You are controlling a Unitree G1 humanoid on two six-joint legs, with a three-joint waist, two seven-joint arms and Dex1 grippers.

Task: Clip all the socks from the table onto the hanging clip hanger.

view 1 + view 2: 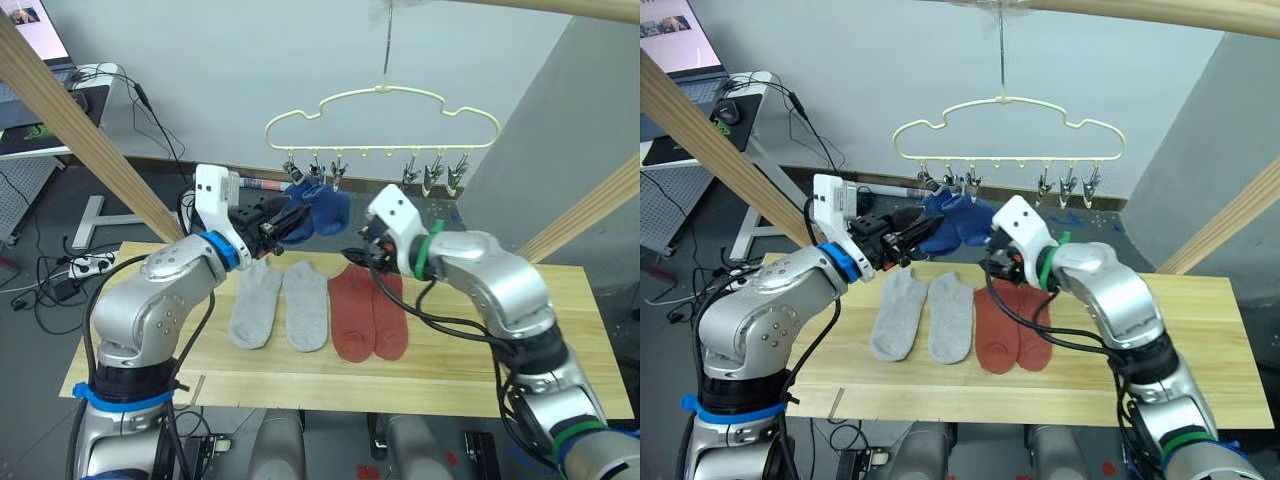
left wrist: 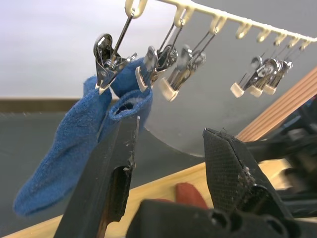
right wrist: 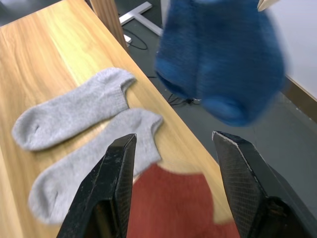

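The cream clip hanger point(image 1: 380, 92) hangs above the far edge of the table point(image 1: 570, 340). Two blue socks point(image 1: 322, 210) dangle from its leftmost clips point(image 2: 106, 62). My left gripper point(image 1: 292, 214) is open right beside them, one finger point(image 2: 124, 148) just under the cuff of a blue sock point(image 2: 128, 101). On the table lie two light grey socks point(image 1: 258, 305) side by side and, to their right, two rust red socks point(image 1: 355, 312). My right gripper point(image 1: 362, 256) hovers open over the red socks' cuffs point(image 3: 168, 203), holding nothing.
Three bare clips point(image 1: 436, 174) hang at the hanger's right end and one point(image 2: 181, 74) next to the blue socks. Slanted wooden beams point(image 1: 80, 130) point(image 1: 590, 215) flank the table. A desk with a laptop point(image 1: 35, 40) stands at the far left.
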